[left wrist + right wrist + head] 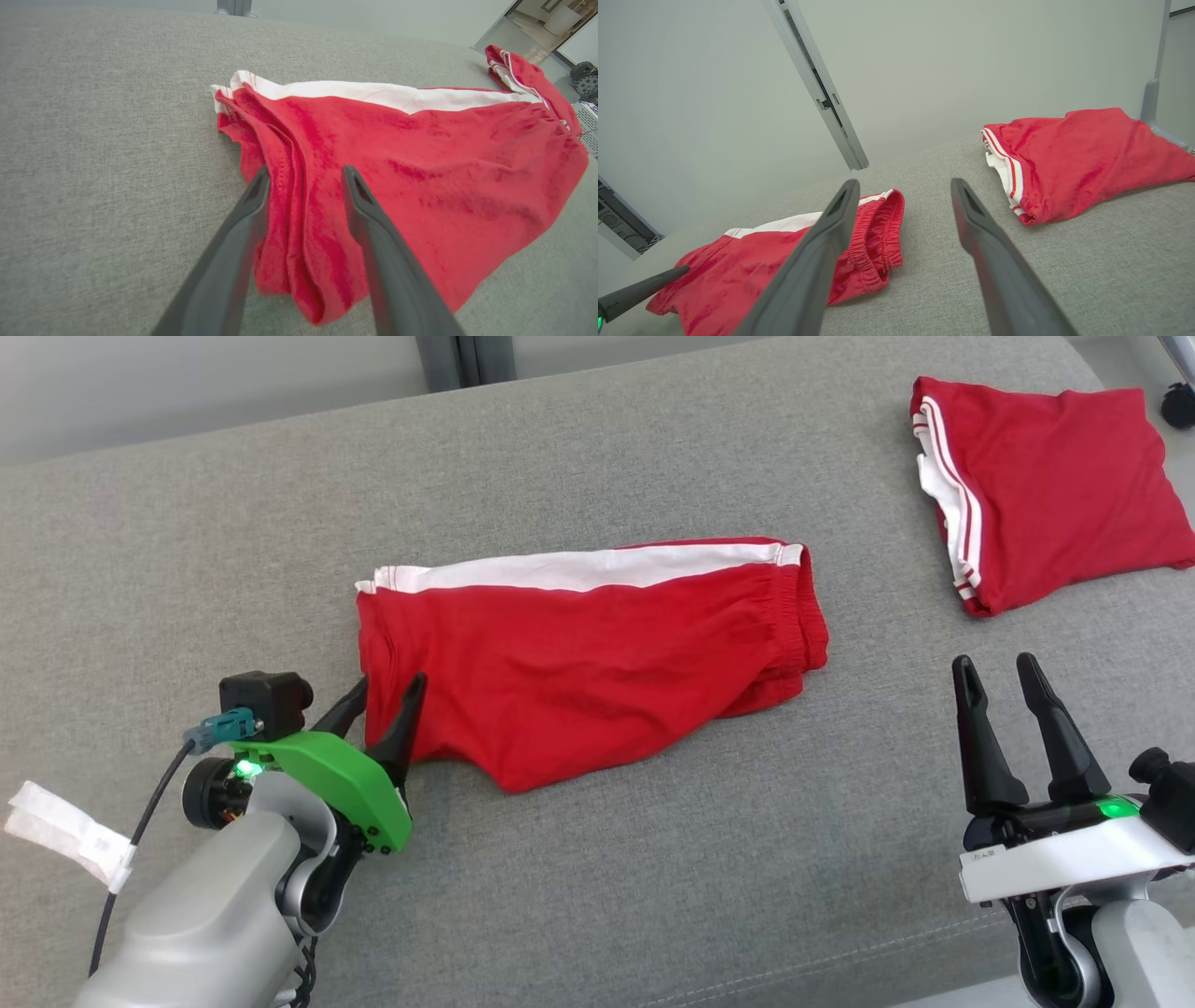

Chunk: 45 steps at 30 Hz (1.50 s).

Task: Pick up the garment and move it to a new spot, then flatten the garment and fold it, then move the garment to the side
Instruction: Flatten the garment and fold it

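Left gripper (306, 170): spread, astride bunched hem of red shorts (588, 653). Right gripper (994, 661): spread, empty. Second red garment (1055, 485): folded, far right, grey upholstery (653, 859).

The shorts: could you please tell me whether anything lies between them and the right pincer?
Nothing visible does. Only bare grey cushion lies between the right pincer and the shorts; the folded garment sits farther back, off that path.

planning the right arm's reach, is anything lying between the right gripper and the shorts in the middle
No, just bare grey cushion between the right gripper and the shorts, as the head view shows.
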{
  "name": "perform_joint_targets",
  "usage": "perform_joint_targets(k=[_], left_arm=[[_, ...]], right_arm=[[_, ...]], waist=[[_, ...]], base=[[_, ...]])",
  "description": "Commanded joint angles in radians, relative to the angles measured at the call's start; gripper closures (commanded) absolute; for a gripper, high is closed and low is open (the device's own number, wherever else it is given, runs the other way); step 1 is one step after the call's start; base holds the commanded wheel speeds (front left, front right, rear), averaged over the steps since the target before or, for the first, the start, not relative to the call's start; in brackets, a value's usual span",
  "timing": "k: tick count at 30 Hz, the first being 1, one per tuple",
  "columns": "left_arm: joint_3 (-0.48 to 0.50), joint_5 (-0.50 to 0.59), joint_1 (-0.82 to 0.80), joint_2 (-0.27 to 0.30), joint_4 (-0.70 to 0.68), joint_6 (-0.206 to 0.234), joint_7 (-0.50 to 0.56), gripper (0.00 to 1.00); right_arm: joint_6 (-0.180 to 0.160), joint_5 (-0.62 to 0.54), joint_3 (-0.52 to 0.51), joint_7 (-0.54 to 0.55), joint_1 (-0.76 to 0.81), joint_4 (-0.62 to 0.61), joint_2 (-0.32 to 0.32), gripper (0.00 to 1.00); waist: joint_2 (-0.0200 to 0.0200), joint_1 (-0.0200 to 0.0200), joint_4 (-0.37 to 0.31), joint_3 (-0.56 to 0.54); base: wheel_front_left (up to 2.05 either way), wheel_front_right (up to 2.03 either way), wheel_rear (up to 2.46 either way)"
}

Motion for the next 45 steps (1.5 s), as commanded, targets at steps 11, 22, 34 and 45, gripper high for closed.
perform_joint_targets(k=[11, 22, 34, 45], left_arm=[[0.307, 0.209, 0.134, -0.036, -0.155, 0.07, -0.04, 0.0], [0.656, 0.501, 0.35, -0.153, -0.331, 0.037, -0.04, 0.0], [0.876, 0.764, 0.545, -0.276, -0.469, -0.01, -0.04, 0.0], [0.928, 0.907, 0.678, -0.316, -0.516, -0.002, -0.039, 0.0]], right_arm=[[-0.001, -0.036, -0.027, 0.016, 0.022, 0.008, 0.01, 0.0], [-0.001, -0.067, -0.052, 0.031, 0.049, 0.009, 0.025, 0.0], [-0.001, -0.109, -0.065, 0.033, 0.097, 0.003, 0.041, 0.0], [-0.001, -0.156, -0.073, 0.029, 0.155, -0.013, 0.058, 0.0]], waist=[[0.0, 0.0, 0.064, -0.075], [0.0, 0.0, 0.145, -0.144], [0.0, 0.0, 0.171, -0.2], [0.0, 0.0, 0.164, -0.23]], base=[[0.0, 0.0, 0.0], [0.0, 0.0, 0.0], [0.0, 0.0, 0.0], [0.0, 0.0, 0.0]])
